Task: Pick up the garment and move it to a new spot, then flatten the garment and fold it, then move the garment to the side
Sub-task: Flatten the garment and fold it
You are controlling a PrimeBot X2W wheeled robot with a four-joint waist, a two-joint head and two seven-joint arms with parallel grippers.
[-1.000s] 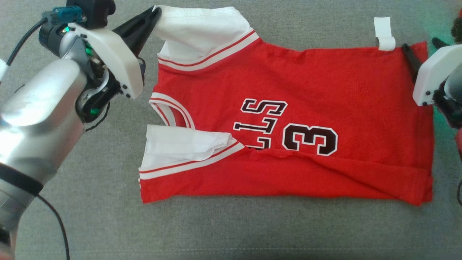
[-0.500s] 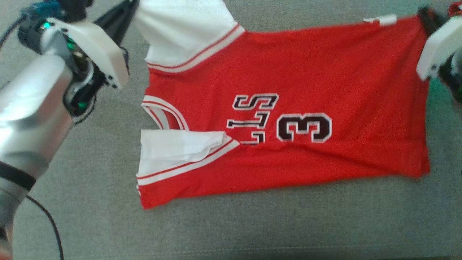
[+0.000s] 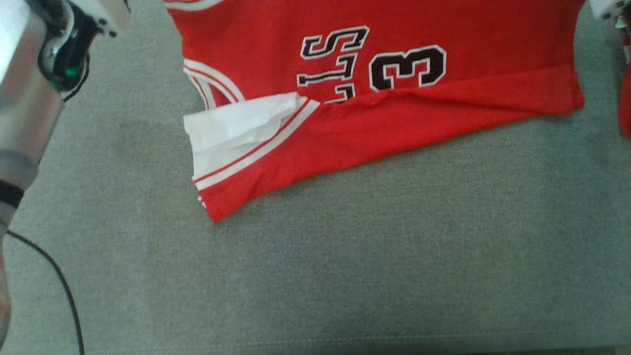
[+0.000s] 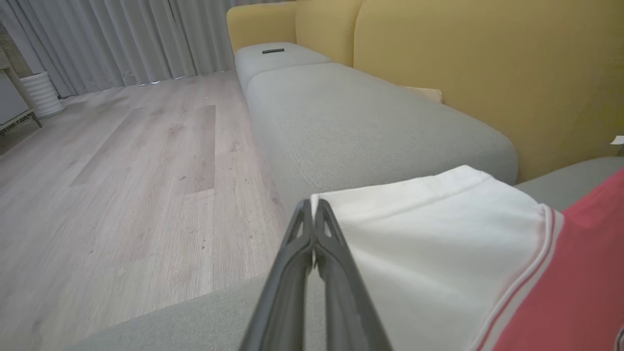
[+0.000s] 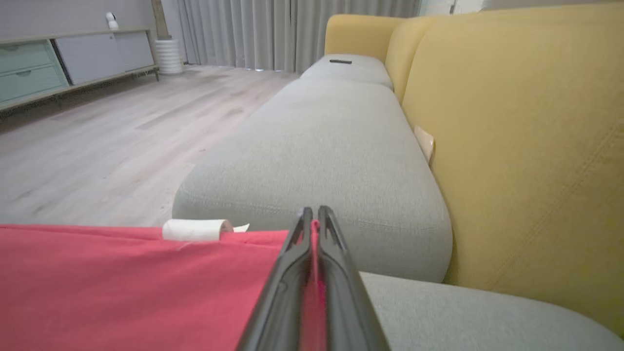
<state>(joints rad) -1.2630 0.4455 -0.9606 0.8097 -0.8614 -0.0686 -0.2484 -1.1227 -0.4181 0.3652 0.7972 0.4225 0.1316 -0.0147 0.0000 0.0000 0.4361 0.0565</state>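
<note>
The garment [image 3: 394,113] is a red jersey with white sleeves and a black "3". Its far part is lifted off the grey sofa cushion [image 3: 345,256] and runs off the top of the head view, while its near hem trails on the cushion. In the left wrist view my left gripper [image 4: 313,207] is shut on the edge of the garment's white sleeve [image 4: 438,243]. In the right wrist view my right gripper [image 5: 314,214] is shut on the red corner of the garment [image 5: 122,282], the fabric pinched between its fingers. A white tag [image 5: 195,230] curls at that edge.
The yellow sofa backrest [image 5: 512,136] rises behind the grey seat cushions [image 5: 331,146]. Wooden floor [image 4: 122,170] lies beyond the sofa's front edge. A low cabinet [image 5: 58,63] and grey curtains [image 5: 292,29] stand at the room's far side. My left forearm [image 3: 29,98] crosses the upper left of the head view.
My right gripper has shut on the garment's red corner. Both grippers have lifted the far edge, which now runs off the top of the head view.
</note>
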